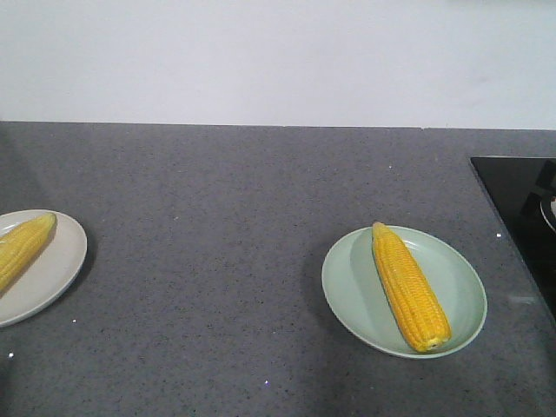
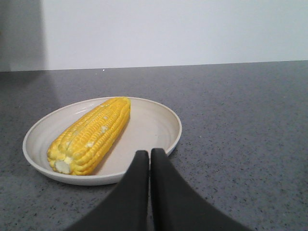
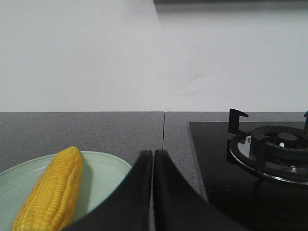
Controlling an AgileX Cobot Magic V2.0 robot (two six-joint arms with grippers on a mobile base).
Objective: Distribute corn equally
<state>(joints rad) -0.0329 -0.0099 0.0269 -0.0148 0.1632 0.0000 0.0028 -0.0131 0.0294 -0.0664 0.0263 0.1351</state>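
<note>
One corn cob (image 1: 410, 287) lies on a pale green plate (image 1: 466, 308) at the right of the grey counter. Another corn cob (image 1: 21, 248) lies on a cream plate (image 1: 61, 265) at the left edge. In the left wrist view that corn cob (image 2: 92, 133) rests in the cream plate (image 2: 154, 118), and my left gripper (image 2: 149, 153) is shut and empty at the plate's near rim. My right gripper (image 3: 153, 153) is shut and empty beside the green plate (image 3: 101, 171), whose corn cob (image 3: 53, 190) lies to its left. Neither gripper shows in the front view.
A black glass cooktop (image 1: 521, 204) occupies the counter's right end, with a gas burner and pan support (image 3: 272, 149) close to my right gripper. A white wall (image 1: 278, 61) backs the grey counter (image 1: 226, 261).
</note>
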